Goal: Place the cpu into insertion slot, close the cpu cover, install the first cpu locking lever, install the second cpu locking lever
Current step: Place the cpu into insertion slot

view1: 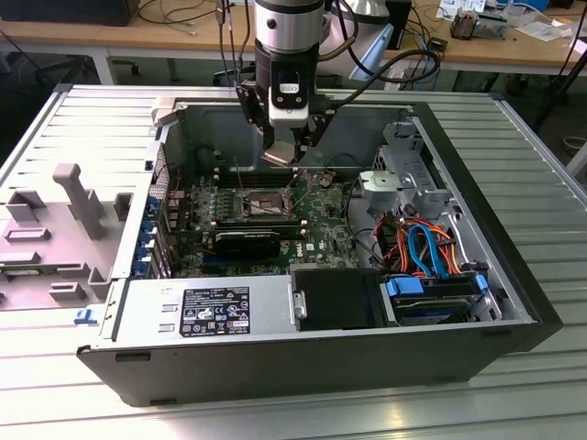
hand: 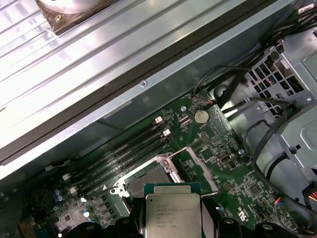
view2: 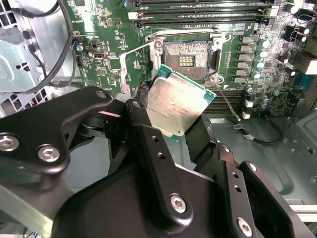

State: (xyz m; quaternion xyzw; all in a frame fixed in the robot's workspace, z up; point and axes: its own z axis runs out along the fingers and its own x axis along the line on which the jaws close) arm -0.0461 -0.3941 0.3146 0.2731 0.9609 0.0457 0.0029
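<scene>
My gripper (view1: 283,152) hangs inside the open computer case, shut on the cpu (view1: 278,155) by two opposite edges. The silver-topped cpu (view2: 177,103) is tilted and sits between the black fingers (view2: 142,113), a little above the green board. Just beyond the cpu lies the insertion slot (view2: 190,56), bare, with a dark centre and a metal rim. The cpu cover (view2: 130,63) stands swung open at one side of the slot. In the first wrist view the cpu (hand: 173,212) hovers beside the insertion slot (hand: 147,178), and the cpu cover (hand: 195,166) is raised. A thin wire locking lever (view2: 229,101) stands free.
Long black memory slots (view2: 198,11) run along the far side of the socket. Case walls (view1: 220,119), a drive cage (view1: 404,174), coloured cables (view1: 422,243) and a power supply (view1: 206,307) surround the board. A grey part holder (view1: 64,220) lies at the exterior view's left.
</scene>
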